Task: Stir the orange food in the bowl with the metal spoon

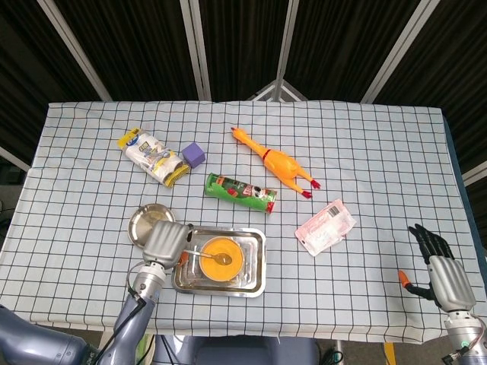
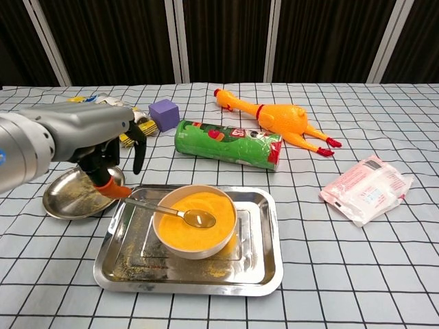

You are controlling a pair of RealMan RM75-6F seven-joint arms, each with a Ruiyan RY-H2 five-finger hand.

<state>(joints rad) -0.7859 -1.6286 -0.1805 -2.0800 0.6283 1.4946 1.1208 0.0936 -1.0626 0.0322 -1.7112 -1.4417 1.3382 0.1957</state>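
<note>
Your bowl (image 2: 195, 229) sits in the tray (image 2: 260, 264), spoon (image 2: 171, 211) resting in it — dish (image 2: 65, 202) to the tray's left, can (image 2: 230, 144) behind, chicken (image 2: 274, 118) farther back, packet (image 2: 367, 188) right.

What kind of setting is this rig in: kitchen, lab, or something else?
Probably a lab test bench, not a kitchen: a table under a checked cloth, black curtains on metal poles behind, and unrelated props such as a rubber chicken and a purple cube near the bowl on its tray.
</note>
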